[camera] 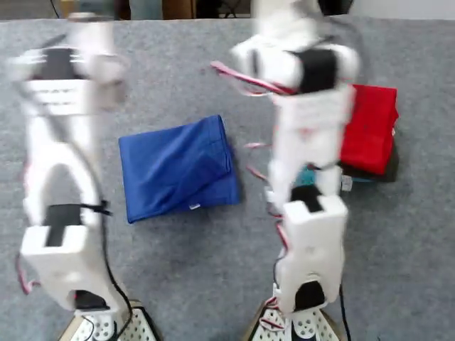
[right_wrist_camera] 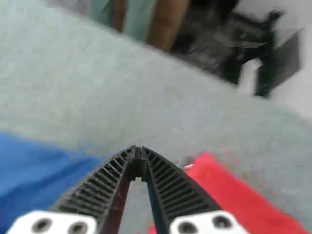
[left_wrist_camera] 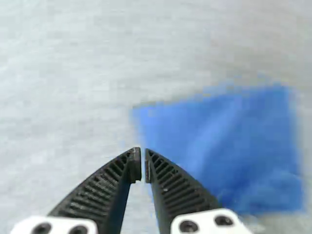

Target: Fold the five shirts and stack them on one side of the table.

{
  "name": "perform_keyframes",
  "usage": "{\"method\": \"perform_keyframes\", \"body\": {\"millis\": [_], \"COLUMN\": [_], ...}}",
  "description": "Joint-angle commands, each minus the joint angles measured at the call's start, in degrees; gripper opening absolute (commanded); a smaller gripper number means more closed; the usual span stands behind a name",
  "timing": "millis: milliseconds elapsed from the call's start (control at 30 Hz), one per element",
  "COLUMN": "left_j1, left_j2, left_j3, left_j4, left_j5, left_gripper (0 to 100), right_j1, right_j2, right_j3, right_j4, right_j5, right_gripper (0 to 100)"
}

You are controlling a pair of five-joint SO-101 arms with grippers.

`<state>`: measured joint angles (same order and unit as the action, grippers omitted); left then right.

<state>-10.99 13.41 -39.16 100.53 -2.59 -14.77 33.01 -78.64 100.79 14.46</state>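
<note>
A grey, felt-like cloth covers the table (camera: 185,78) I work over, and the light on it is even. Past its far edge stand brown wooden uprights (right_wrist_camera: 168,19), perhaps furniture legs, beside a pale green panel (right_wrist_camera: 137,14). Farther along, blurred dark clutter (right_wrist_camera: 229,44) sits against a white wall (right_wrist_camera: 297,97).

— What colour is the desk (camera: 178,71)?
— Plain grey, all over.
— And the shirts?
— The blue shirt (camera: 178,169) is a solid royal blue with no print. The red shirt (camera: 368,128) is plain too. Under it I see a black edge (camera: 380,169) and a teal strip (camera: 310,175).
— The arms (camera: 57,177)?
— White with black blocks, and the wires (camera: 242,78) are red and black. The left tool (left_wrist_camera: 143,165) and right tool (right_wrist_camera: 138,163) are black and ribbed, on white bases.
</note>
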Motion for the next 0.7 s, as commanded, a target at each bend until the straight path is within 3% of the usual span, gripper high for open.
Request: {"method": "perform_keyframes", "body": {"millis": [0, 267, 433, 667], "left_j1": [-10.8, -20.4, -23.4, -23.1], "left_j2": [-3.3, -6.6, -15.3, -21.0], "left_j3": [6.2, 27.5, 40.9, 52.8], "left_j4": [0.2, -10.1, -18.0, -23.9], "left_j5": [-5.4, -10.7, -14.7, -14.8], "left_gripper": [3, 3, 3, 3], "right_j1": [-7.0, -18.2, -17.1, -13.8], "right_j2": [4.8, 11.0, 12.8, 11.9], "right_j3": [5.7, 21.5, 23.8, 28.4], "right_j4": [0.3, 0.2, 0.2, 0.4], "right_j5": [-0.5, -0.4, -2.1, -4.5], "right_gripper": [1.5, 1.5, 1.5, 1.5]}}
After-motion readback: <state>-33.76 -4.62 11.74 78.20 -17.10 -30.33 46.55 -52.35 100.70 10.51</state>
